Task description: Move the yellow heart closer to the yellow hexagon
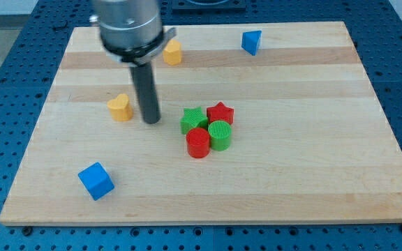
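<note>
The yellow heart (120,107) lies on the wooden board at the view's left of centre. The yellow hexagon (172,52) sits near the view's top, partly behind the arm's grey housing. My tip (151,121) rests on the board just to the right of the yellow heart, with a small gap between them. The hexagon is up and to the right of the tip.
A cluster sits right of the tip: green star (194,118), red star (220,112), red cylinder (197,143), green cylinder (220,134). A blue cube (95,180) lies at bottom left. A blue triangle (252,42) lies at the top. The board's edge (201,222) runs along the bottom.
</note>
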